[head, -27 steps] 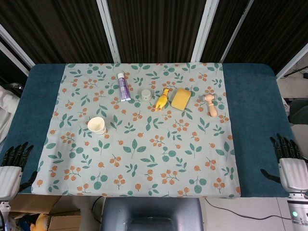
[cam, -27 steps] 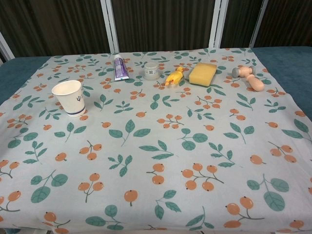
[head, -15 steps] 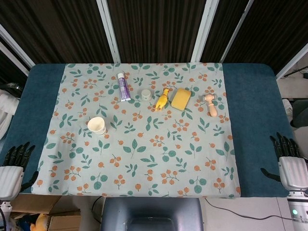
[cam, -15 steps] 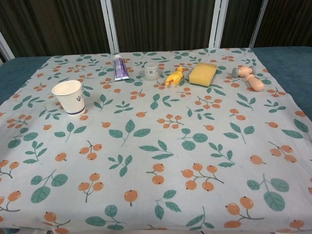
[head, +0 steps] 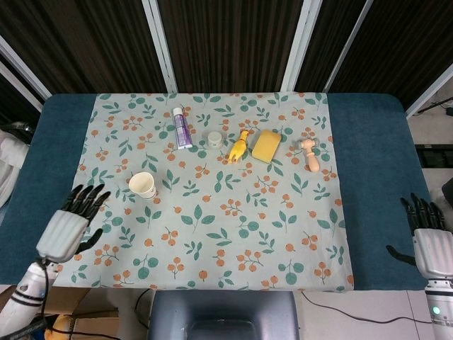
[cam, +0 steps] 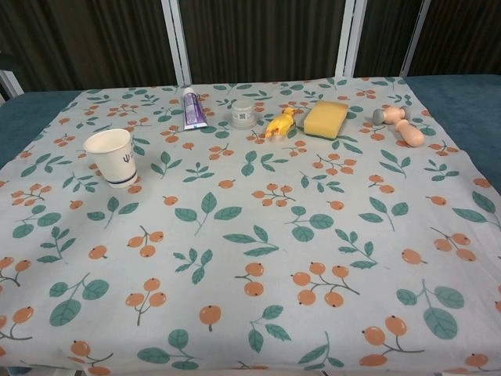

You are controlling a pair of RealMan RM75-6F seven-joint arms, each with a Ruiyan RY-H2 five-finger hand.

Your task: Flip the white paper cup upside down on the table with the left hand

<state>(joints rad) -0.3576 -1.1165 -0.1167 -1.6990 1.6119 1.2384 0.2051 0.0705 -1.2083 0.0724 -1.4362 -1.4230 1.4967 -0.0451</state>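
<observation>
The white paper cup [head: 143,185] [cam: 111,156] stands upright, mouth up, on the left part of the floral cloth. My left hand [head: 73,219] hovers over the cloth's left edge, below and to the left of the cup, fingers spread and holding nothing. My right hand [head: 427,238] stays off the table's right edge, fingers apart and empty. The chest view shows neither hand.
A purple tube [head: 182,127], a small white jar [head: 214,139], a yellow toy [head: 239,147], a yellow sponge [head: 265,145] and a wooden peg [head: 309,155] lie in a row at the back. The blue table [head: 371,163] extends beyond the cloth on both sides.
My left hand has swung in from the table's left corner up and to the right, toward the cup. The right hand stayed almost still. The cup has not moved.
</observation>
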